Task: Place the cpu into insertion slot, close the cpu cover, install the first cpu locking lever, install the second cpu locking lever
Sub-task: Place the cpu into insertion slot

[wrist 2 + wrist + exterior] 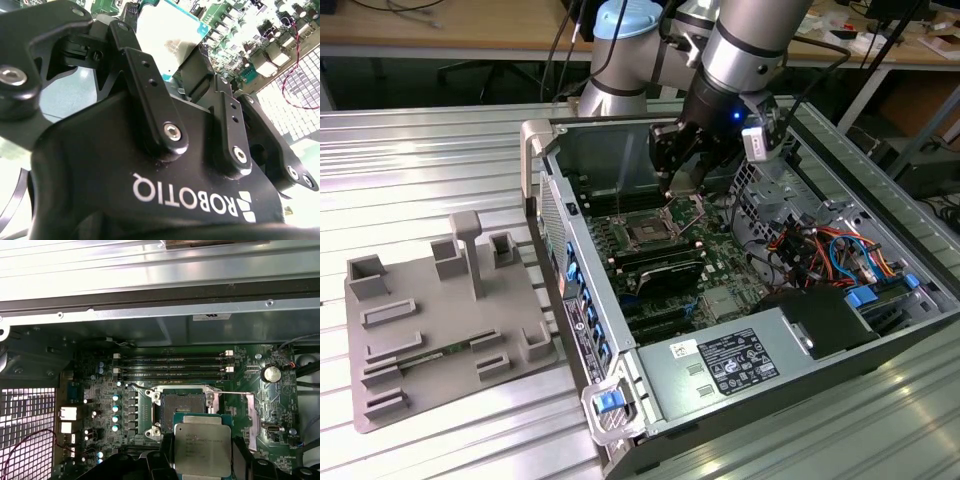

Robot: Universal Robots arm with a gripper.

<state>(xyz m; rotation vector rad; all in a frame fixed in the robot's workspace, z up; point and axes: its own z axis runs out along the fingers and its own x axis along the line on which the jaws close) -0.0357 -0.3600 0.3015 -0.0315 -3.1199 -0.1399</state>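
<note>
The black fingers are clamped on the cpu, one on each of two opposite edges. Its silvery-grey top faces the camera in the first wrist view, and its green border shows around the lid. In the second wrist view the chip appears as a bright plate with a green edge pinched between the finger ends, beyond the gripper's black linkages and body.

The chip is held above the green board, not seated. In the first wrist view it partly covers the near edge of the insertion slot, whose dark square recess lies bare inside its silver rim. The cpu cover stands raised at one side of the slot, and a thin wire lever runs along the slot's far edge. Beyond the slot lie the long black memory slots.

In the exterior view the gripper points down into the open computer case, just above the insertion slot. The wrist is bent over the case's far wall, and the silver arm rises steeply from it toward the upper edge.

The case lies on a ribbed metal table. A grey fixture plate sits on the exterior view's left, well apart from the gripper.
</note>
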